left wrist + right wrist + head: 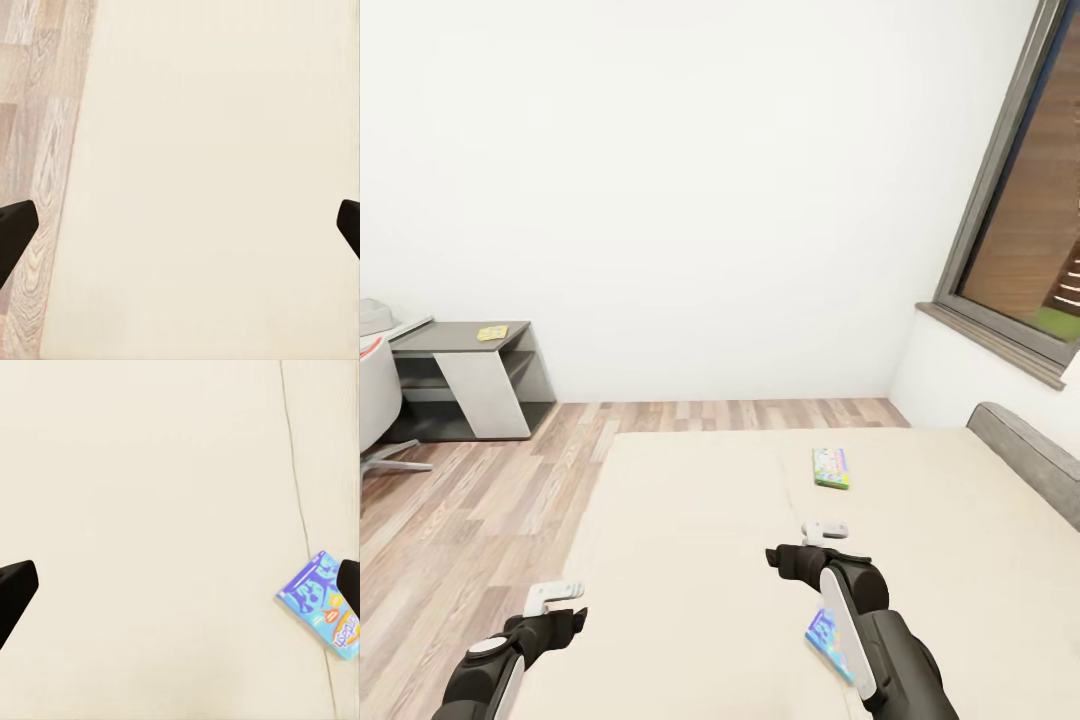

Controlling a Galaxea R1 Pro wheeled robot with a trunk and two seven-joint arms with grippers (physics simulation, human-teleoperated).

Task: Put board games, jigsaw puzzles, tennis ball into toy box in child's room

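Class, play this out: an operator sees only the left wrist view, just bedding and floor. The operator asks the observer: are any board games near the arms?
Observer: Yes. A blue board game lies on the bed under the right gripper.
Operator: Is that gripper holding it?
Observer: No, its fingers are spread, above the bedding.
Operator: Any other game?
Observer: A green board game lies farther up the bed.

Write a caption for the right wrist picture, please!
Open right pincer above the cream bed, blue board game beside it.
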